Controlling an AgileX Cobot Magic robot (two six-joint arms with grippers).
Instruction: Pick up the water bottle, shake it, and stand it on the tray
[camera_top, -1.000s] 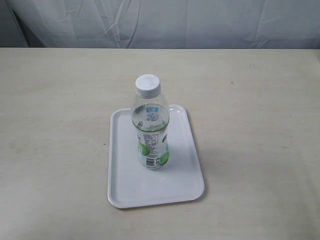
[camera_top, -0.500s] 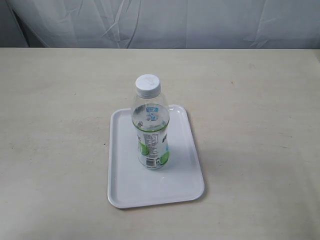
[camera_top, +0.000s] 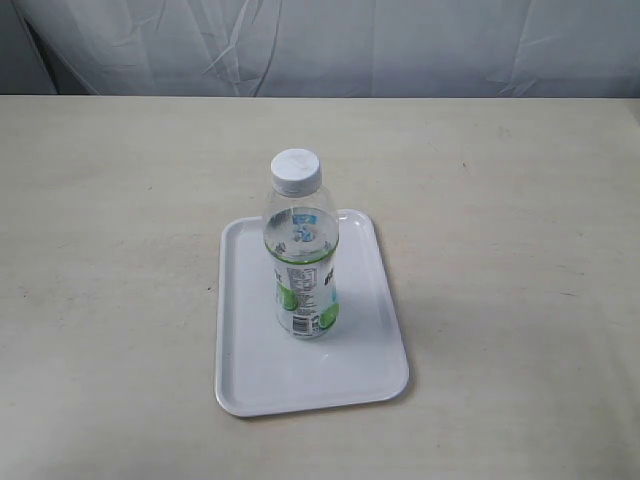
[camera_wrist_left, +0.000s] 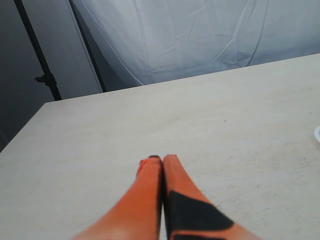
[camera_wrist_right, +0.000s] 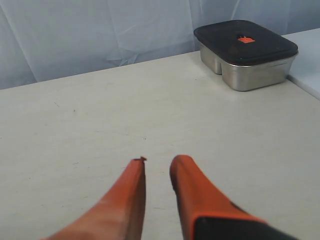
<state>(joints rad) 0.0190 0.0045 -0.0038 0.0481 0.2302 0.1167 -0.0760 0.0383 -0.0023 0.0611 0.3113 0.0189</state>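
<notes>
- Pale beige table (camera_top: 120, 300), matte and faintly speckled.
- White tray (camera_top: 250, 380) lies flat near the table's middle, well away from the far edge.
- Steel lunch box (camera_wrist_right: 245, 55) with a black lid sits close to an edge.

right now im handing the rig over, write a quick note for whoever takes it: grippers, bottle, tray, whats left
Left gripper: shut, empty, above bare table.
Right gripper: slightly open, empty.
Water bottle: upright, capped, standing inside the tray, free of both grippers.
Done: bottle placed on tray. The shake cannot be checked from here.
Left: nothing that shows.
</notes>
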